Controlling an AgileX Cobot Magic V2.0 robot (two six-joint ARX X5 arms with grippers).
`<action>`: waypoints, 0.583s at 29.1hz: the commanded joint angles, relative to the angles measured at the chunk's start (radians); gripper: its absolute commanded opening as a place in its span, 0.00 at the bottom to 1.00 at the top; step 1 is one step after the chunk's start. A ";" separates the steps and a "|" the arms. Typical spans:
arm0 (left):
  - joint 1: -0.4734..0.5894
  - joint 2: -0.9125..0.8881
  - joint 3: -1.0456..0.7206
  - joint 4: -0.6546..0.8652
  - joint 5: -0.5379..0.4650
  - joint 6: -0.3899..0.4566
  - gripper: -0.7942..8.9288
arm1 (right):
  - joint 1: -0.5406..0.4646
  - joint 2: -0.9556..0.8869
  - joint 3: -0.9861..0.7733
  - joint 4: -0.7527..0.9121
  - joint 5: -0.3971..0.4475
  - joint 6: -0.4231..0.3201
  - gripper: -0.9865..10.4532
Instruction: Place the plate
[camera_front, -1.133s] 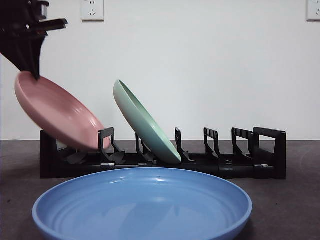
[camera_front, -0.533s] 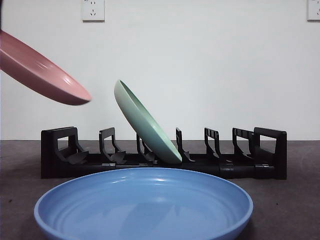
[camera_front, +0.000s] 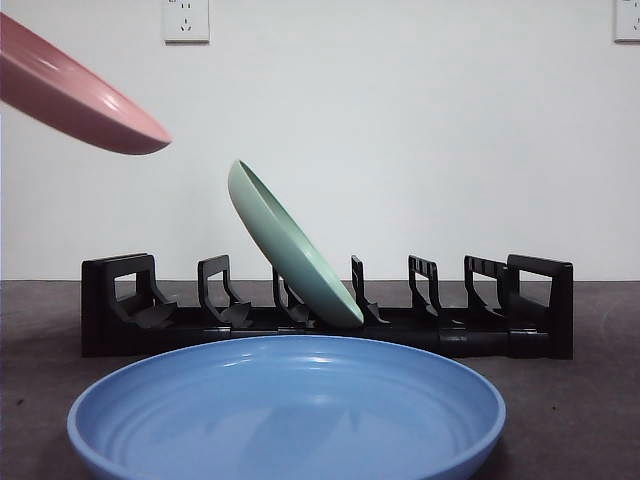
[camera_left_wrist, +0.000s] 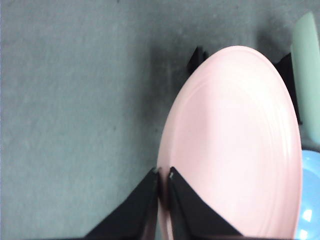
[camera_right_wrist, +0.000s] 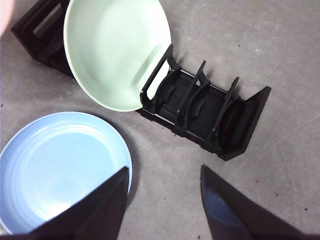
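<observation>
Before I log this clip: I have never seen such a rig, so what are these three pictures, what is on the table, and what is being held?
This is a robot with two arms at a table, each ending in a gripper of two black jaws. One picture comes from a low camera looking level across the table; the other two come from cameras on the wrists.

On the table stands a black dish rack with a green plate leaning in one of its slots. A blue plate lies flat in front of it.

The left gripper is shut on the rim of a pink plate, held tilted in the air above the rack's end. The right gripper is open, holds nothing and hangs above the table.
</observation>
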 joint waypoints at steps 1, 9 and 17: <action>0.000 -0.042 -0.054 0.012 0.021 -0.025 0.10 | 0.010 0.004 0.022 0.009 0.006 -0.011 0.29; 0.000 -0.209 -0.346 0.081 0.214 -0.079 0.10 | 0.010 0.004 0.022 0.010 0.009 -0.011 0.29; -0.001 -0.318 -0.644 0.233 0.399 -0.166 0.10 | 0.010 0.004 0.022 0.010 0.027 -0.011 0.29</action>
